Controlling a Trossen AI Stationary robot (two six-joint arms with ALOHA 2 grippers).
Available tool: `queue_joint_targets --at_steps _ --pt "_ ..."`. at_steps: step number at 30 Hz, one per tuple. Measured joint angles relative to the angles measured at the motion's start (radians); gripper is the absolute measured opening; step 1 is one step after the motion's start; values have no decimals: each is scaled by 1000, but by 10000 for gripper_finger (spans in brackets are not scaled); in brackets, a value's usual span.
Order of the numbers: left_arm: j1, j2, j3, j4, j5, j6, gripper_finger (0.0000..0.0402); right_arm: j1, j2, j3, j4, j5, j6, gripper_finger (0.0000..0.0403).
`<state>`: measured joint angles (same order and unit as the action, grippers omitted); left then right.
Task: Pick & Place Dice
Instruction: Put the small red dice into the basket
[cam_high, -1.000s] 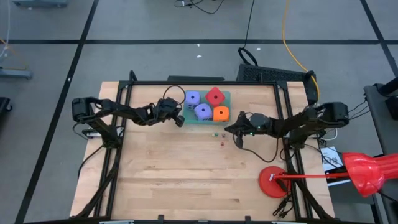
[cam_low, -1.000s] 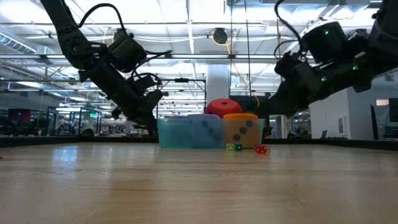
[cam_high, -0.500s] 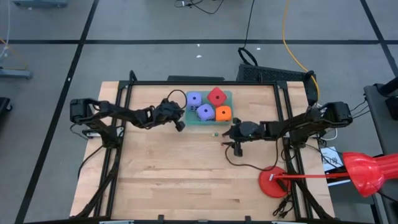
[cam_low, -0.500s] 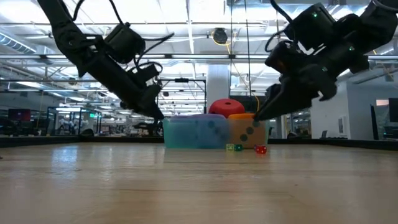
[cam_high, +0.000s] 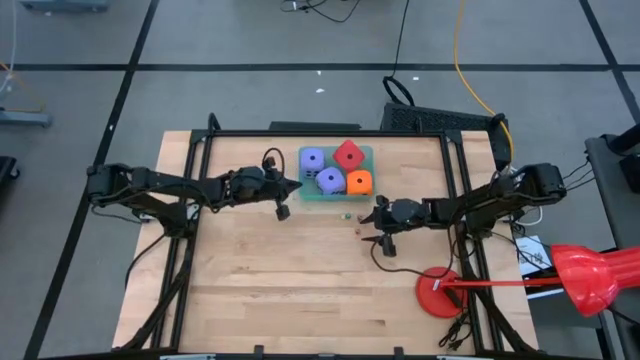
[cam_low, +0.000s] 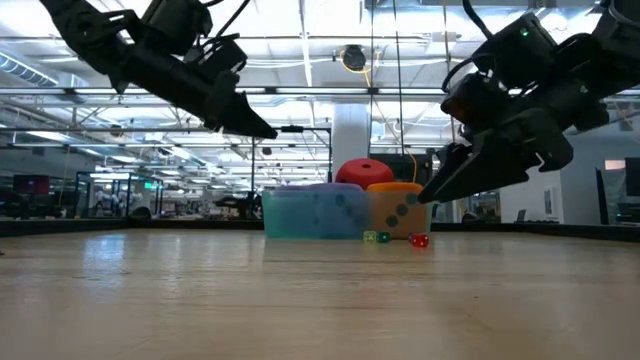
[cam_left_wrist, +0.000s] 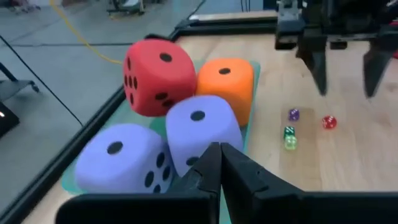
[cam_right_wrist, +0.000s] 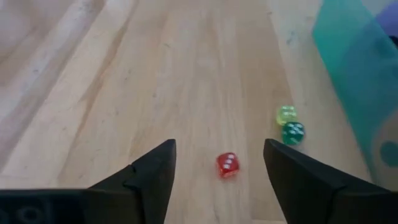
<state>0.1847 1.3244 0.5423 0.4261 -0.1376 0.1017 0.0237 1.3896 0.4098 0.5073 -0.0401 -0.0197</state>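
Note:
Four soft dice sit close together on a green tray (cam_high: 336, 196) at the table's far middle: red (cam_left_wrist: 155, 78), orange (cam_left_wrist: 227, 84) and two purple-blue (cam_left_wrist: 202, 127) (cam_left_wrist: 121, 158). The red one is tilted and leans on its neighbours. My left gripper (cam_left_wrist: 219, 163) is shut and empty. It hovers just left of the tray (cam_high: 294, 184), raised above the dice in the low view (cam_low: 265, 128). My right gripper (cam_right_wrist: 217, 171) is open and empty. It is low over the table, right of the tray (cam_high: 372, 222) (cam_low: 430, 190), and also shows in the left wrist view (cam_left_wrist: 342, 62).
Several tiny dice lie on the bare wood near the tray's near right corner: red (cam_right_wrist: 227, 165), green (cam_right_wrist: 293, 132), yellow-green (cam_right_wrist: 286, 115) and purple (cam_left_wrist: 293, 114). A red stand (cam_high: 440, 292) sits near the table's right edge. Open wood spreads toward the near edge.
My left gripper has risen from beside the tray and tipped toward level, and now points at the dice from higher up. My right gripper has come down and toward the near edge, closer to the tiny dice. The four dice have shifted slightly right with the tray.

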Motion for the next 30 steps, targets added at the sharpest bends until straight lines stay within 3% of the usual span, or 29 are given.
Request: queue_joint_targets --at_steps 10,19,30 --pt "-25 -5 -1 -6 10 -9 30 5 147 14 74 43 42 229" --pt "-36 -5 -1 -9 7 -24 31 6 169 13 114 39 25 228" --pt "-35 -5 -1 -12 7 -34 31 5 293 29 194 35 36 228"
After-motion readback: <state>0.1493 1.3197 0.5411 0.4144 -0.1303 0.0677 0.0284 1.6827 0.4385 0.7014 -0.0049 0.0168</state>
